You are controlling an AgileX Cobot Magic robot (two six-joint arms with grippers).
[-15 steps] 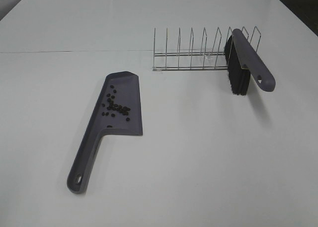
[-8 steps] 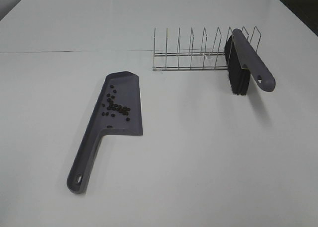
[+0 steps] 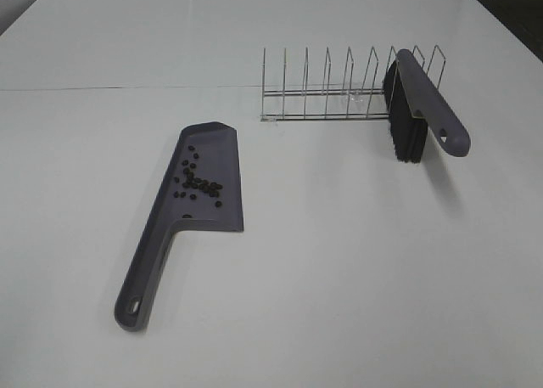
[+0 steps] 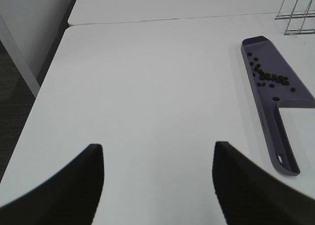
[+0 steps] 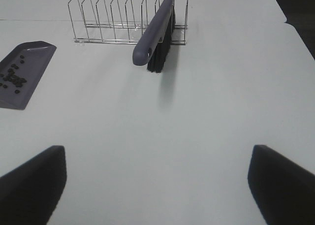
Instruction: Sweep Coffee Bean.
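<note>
Left gripper [image 4: 157, 185]: two dark fingers fill the lower corners of the left wrist view with bare table between them, so the jaws stand wide apart and hold nothing; not seen in the exterior high view
Right gripper [image 5: 157, 185]: dark fingers in the lower left and lower right of the right wrist view, likewise spread and empty, pulled back from the work
White tabletop [image 3: 356, 269]: plain matte surface, no loose beans visible on it
Grey plastic dustpan with a long handle [image 3: 191, 210]: lies flat in the left centre of the exterior high view, handle running to the lower left with its hanging hole nearest the camera, flat pan end pointing toward the upper part of the frame; probably laid that way so the left arm can take the handle
Coffee bean [image 3: 197, 180]: small dark ovals in a loose cluster, all on the pan's floor, a few strays toward its far end; the sweep looks done, judging by this
Grey-handled hand brush with black bristles [image 3: 420, 108]: upper right of the frame, propped tilted in the rack's rightmost slots, bristles hanging toward the table, handle end jutting forward for an easy grasp
Chrome wire plate rack [image 3: 327, 87]: farthest back, upper centre, other slots empty; it serves as the brush's parking place
</note>
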